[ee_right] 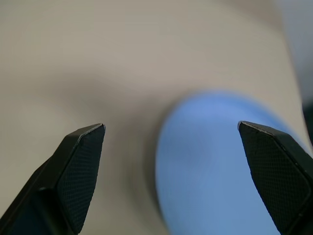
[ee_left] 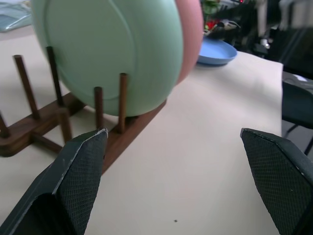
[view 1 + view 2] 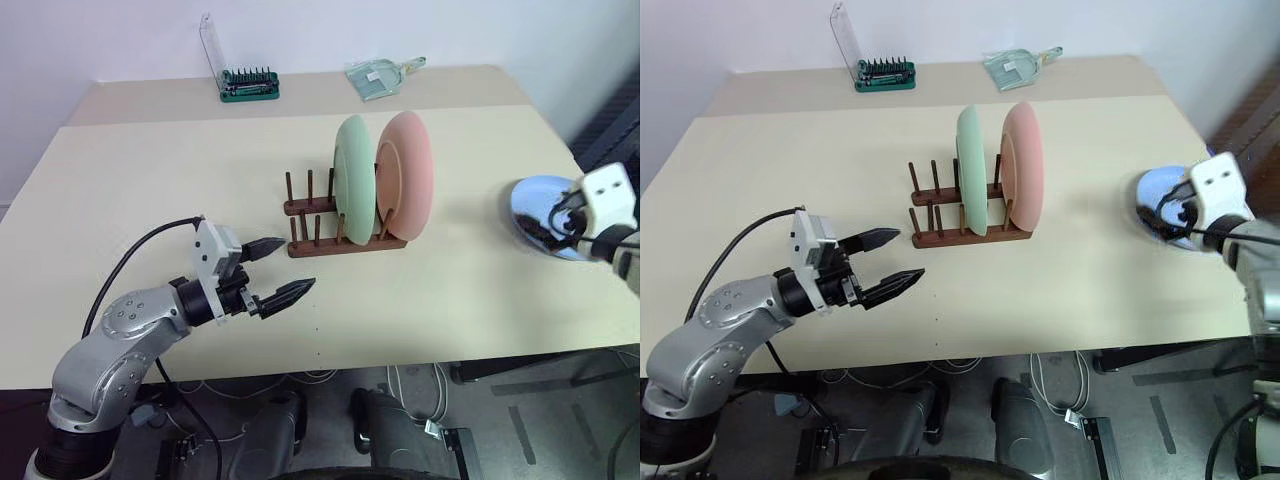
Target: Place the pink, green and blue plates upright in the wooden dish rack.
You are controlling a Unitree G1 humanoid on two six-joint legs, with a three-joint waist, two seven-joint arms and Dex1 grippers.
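From my head cameras the blue plate [image 3: 1162, 203] is half hidden behind my right gripper [image 1: 171, 132] and its white wrist housing, so I cannot see its near rim; it lies flat on the table [image 3: 180, 180] at the far right, close to that edge, and the right wrist view shows it blurred, at the lower right, beyond the widely spread fingers, which hold nothing. The pink plate [image 3: 410, 170] stands upright at the right end of the wooden dish rack [image 3: 310, 225], and the green plate [image 3: 353, 178] stands upright just beside it on the left, covering most of the pink one in my left wrist view. Where the plates' lower rims sit between the pegs is hard to make out. The rack's left pegs stand bare. My left gripper [image 3: 278, 270] hovers over the table near its front edge, to the left of the rack and apart from it, fingers spread wide and empty. Open tabletop lies between rack and blue plate. A bit case [image 3: 248, 85] and a clear dustpan [image 3: 378, 76] sit well back by the far edge.
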